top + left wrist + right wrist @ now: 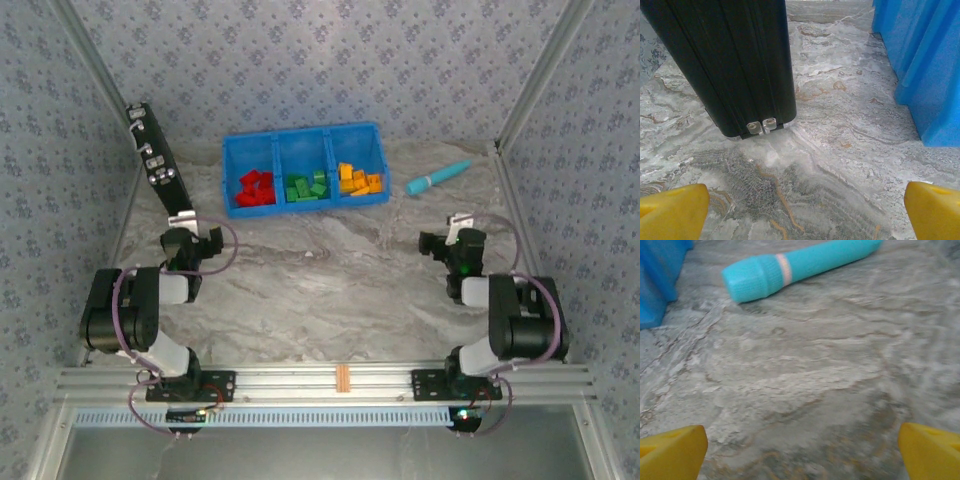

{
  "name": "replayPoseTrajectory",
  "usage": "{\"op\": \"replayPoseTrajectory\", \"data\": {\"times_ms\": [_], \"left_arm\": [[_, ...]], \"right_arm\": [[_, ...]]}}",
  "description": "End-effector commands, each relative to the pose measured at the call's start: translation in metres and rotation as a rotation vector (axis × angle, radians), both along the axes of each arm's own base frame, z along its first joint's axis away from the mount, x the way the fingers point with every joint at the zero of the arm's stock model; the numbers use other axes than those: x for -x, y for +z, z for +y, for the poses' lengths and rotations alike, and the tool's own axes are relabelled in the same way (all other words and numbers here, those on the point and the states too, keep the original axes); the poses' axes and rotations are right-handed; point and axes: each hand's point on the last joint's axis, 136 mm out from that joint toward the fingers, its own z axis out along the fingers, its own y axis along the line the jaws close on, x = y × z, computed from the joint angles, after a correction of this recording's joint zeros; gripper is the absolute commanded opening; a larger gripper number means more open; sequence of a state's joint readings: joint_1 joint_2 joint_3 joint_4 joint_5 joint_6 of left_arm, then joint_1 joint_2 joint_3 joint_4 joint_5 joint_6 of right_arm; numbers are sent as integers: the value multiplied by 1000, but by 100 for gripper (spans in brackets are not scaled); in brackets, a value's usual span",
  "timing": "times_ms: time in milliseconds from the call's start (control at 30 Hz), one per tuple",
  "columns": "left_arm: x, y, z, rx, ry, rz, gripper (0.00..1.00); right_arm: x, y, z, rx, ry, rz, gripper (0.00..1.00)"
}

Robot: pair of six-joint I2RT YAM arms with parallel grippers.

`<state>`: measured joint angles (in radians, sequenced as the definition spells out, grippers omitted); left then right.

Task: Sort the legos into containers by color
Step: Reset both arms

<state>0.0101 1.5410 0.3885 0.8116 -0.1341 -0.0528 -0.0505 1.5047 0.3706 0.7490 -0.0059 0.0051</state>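
The blue bin (pixel 305 138) sits at 12 o'clock on the desk (pixel 330 280). Its 9 o'clock compartment holds the red legos (pixel 255 189), the middle one the green legos (pixel 306 187), and the 3 o'clock one the orange-yellow legos (pixel 359 181). The left gripper (pixel 800 210) hangs wide open before a black panel (pixel 730 60). The right gripper (pixel 800 450), equally open, faces a teal stick (pixel 795 267) lying at the bin's 3 o'clock.

One blue bin (pixel 228 172), three compartments (pixel 305 152), one teal stick (pixel 437 178), one black panel (pixel 153 155).
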Motion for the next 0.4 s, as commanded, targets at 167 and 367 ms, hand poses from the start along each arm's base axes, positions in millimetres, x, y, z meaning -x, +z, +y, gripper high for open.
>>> {"op": "replayPoseTrajectory", "data": {"times_ms": [167, 367], "left_arm": [[-7, 12, -4, -4, -23, -33, 100], [-9, 11, -12, 9, -80, -25, 100]], "right_arm": [[-12, 14, 3, 42, 19, -49, 100], [-13, 14, 3, 45, 18, -54, 100]]}}
